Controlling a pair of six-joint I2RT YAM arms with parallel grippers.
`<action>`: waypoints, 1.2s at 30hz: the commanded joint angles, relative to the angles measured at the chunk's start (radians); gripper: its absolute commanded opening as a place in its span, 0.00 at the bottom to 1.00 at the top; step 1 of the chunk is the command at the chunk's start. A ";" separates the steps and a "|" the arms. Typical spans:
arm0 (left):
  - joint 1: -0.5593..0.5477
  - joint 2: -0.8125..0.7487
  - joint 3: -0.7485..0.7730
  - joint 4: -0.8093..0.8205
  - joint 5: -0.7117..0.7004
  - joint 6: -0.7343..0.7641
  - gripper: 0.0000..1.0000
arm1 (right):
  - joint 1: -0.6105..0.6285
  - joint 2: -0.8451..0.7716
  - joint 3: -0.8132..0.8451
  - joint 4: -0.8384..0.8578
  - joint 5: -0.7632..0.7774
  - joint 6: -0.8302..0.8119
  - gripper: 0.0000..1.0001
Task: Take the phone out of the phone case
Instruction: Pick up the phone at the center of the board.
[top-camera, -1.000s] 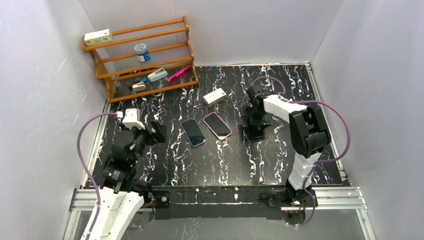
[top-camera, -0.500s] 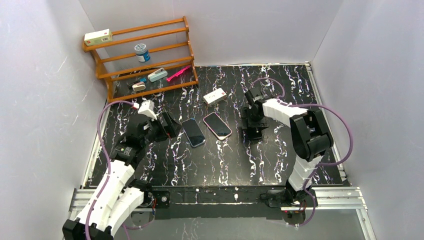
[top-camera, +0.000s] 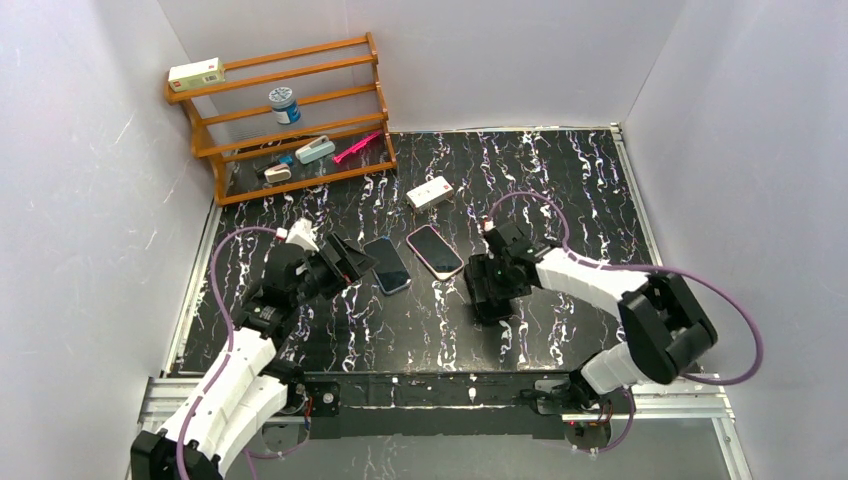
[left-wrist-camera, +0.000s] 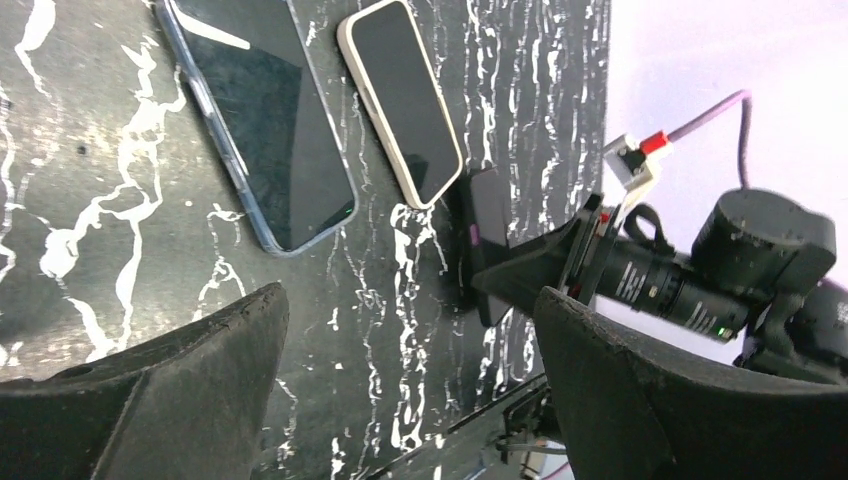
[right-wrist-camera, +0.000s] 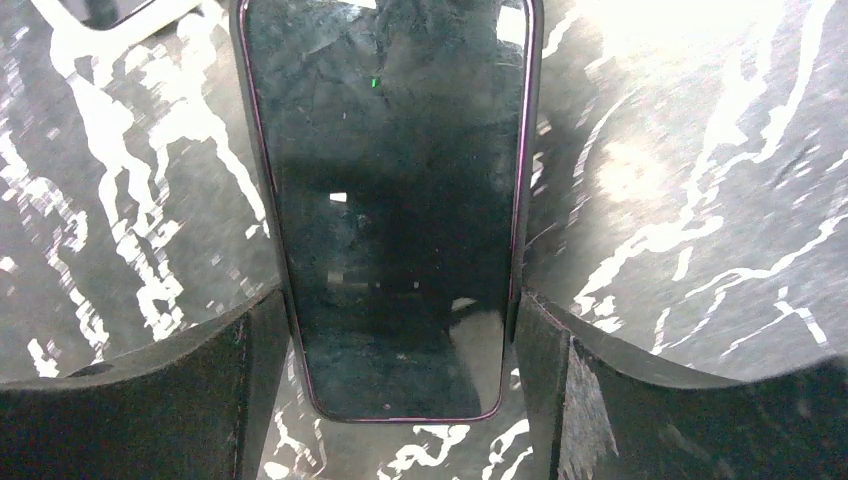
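Right wrist: dark cased phone sits between fingers of right gripper, long axis up-frame, fingers closed against both long edges. Left gripper wide, empty, farther off.

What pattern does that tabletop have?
The tabletop is black with white marbled veins; the top view shows it best.

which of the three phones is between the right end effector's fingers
The dark phone with the purple rim, flanked on both long edges by the right end effector. The cream-rimmed phone and the clear-cased phone lie apart to its left, nothing around them.
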 joint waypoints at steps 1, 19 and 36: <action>-0.025 -0.013 -0.046 0.101 0.011 -0.122 0.89 | 0.066 -0.143 -0.034 0.122 -0.047 0.058 0.01; -0.263 0.243 -0.072 0.398 -0.121 -0.234 0.84 | 0.267 -0.333 -0.161 0.564 -0.175 0.086 0.01; -0.384 0.248 -0.070 0.463 -0.289 -0.265 0.81 | 0.330 -0.278 -0.144 0.626 -0.111 0.095 0.01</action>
